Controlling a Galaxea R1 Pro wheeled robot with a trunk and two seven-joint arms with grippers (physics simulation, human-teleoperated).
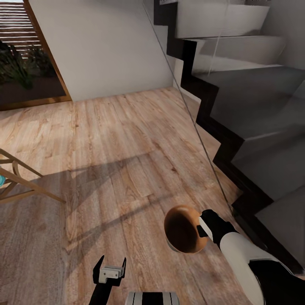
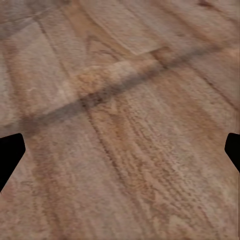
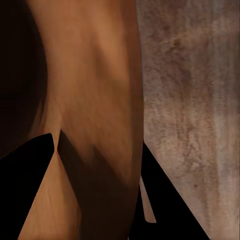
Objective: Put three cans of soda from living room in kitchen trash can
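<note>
The right gripper (image 1: 202, 228) holds the bin (image 1: 183, 228) by its rim above the wood floor (image 1: 127, 144), its black fingers pinched on the edge nearest the arm. The bin is tipped so its mouth faces the head camera, showing the copper-brown inside, with a sliver of pale grey outer wall along its lower edge. In the right wrist view the bin's wall (image 3: 95, 85) rises between 2 black fingers (image 3: 30, 195), 1 on the inner side and 1 on the outer side, with grey-brown floor (image 3: 195, 100) beyond. The right arm, white along the forearm and black at the wrist, reaches in from the lower right corner. The left gripper (image 1: 109, 266) sits low in the head view, near the bottom edge, its 2 fingers spread apart with nothing between them. The left wrist view looks at floor planks (image 2: 120, 120) crossed by a dark shadow band, with the black fingertips (image 2: 10, 155) far apart at the 2 sides. A dark staircase (image 1: 254, 110) with grey treads climbs along the right side behind a glass panel (image 1: 186, 106). A white wall (image 1: 106, 42) stands at the back, with a wood-framed window (image 1: 46, 63) and dark plants (image 1: 21, 67) at the upper left. Wooden chair legs (image 1: 21, 182) show at the left edge.
</note>
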